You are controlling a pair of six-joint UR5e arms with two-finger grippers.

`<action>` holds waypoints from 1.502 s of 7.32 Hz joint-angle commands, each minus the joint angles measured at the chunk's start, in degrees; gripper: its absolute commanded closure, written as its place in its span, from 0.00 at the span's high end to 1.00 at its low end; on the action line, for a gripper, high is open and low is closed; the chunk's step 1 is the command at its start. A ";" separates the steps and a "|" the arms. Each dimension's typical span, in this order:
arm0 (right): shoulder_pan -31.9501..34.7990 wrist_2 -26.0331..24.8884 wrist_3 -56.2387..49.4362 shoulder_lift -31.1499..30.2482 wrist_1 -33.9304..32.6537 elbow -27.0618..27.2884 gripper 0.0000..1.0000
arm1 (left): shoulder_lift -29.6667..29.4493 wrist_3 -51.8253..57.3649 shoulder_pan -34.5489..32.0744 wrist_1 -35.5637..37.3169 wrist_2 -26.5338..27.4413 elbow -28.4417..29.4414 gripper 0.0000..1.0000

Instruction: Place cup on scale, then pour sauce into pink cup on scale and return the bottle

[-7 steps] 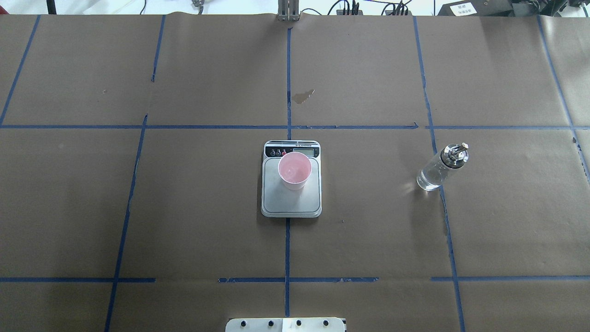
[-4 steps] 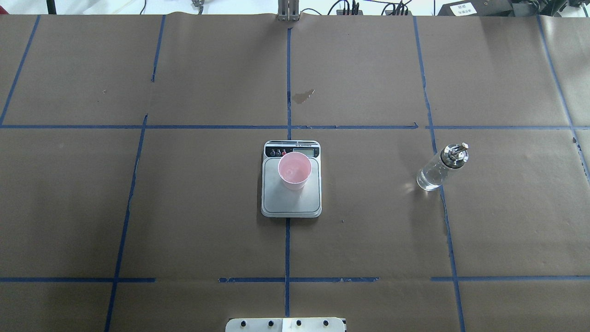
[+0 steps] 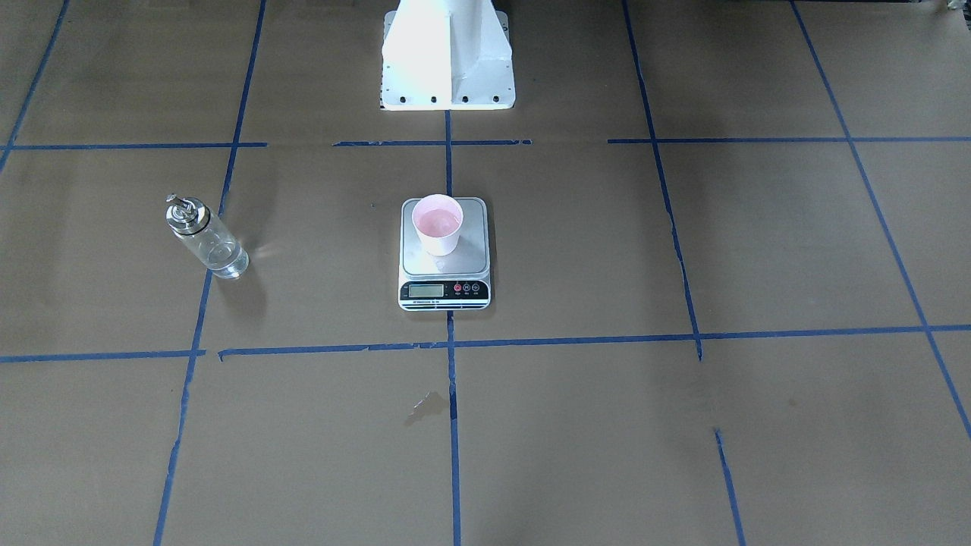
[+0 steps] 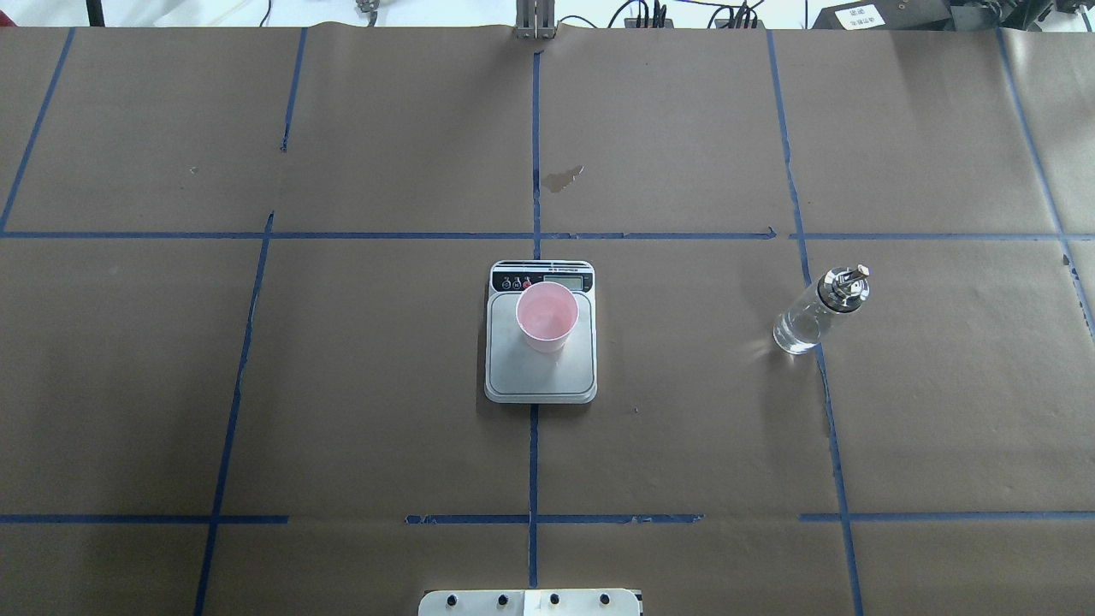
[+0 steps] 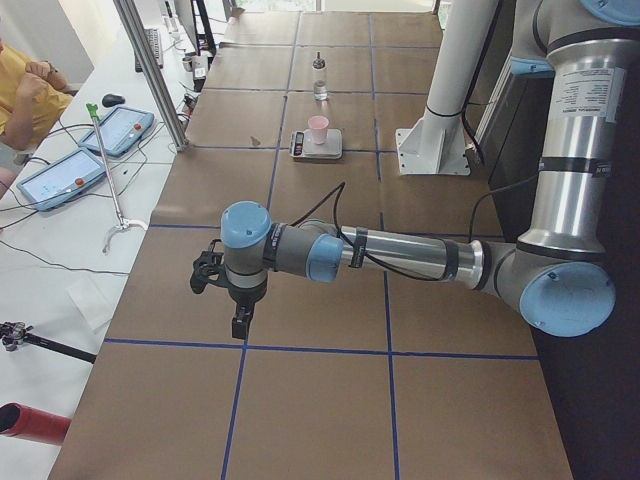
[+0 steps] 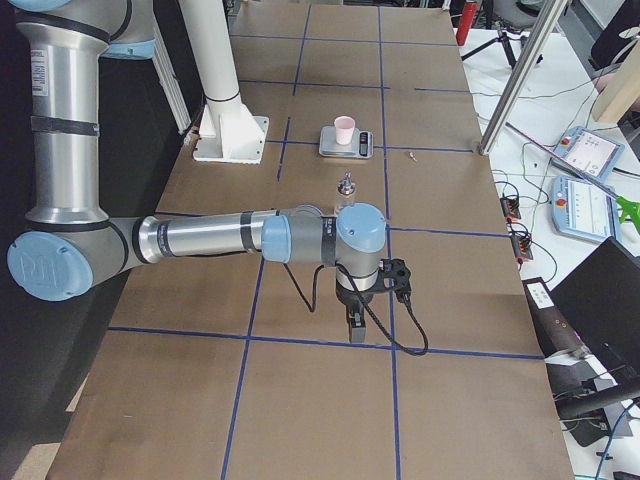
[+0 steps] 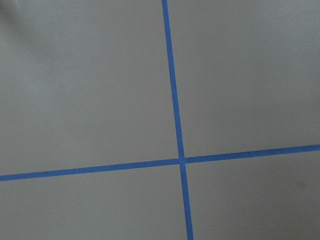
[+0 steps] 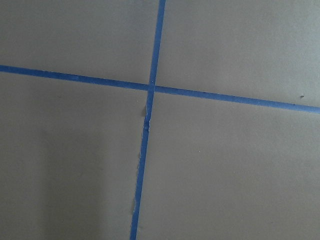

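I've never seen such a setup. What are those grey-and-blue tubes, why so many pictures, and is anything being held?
It is a robot with two jointed arms, each ending in a two-finger gripper. Two cameras look down on the table from opposite sides, two stand at its ends, and one rides on each wrist; the wrist pictures show only bare table and blue tape. In the middle a pink cup stands on a kitchen scale; a glass bottle of clear liquid stands apart, on the robot's right. The left gripper and right gripper hang over the table far from these, with nothing in them.
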 commanded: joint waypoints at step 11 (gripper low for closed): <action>-0.16 4.71 -0.34 -2.66 1.43 -2.90 1.00 | -1.38 9.07 -1.04 4.45 0.06 2.29 1.00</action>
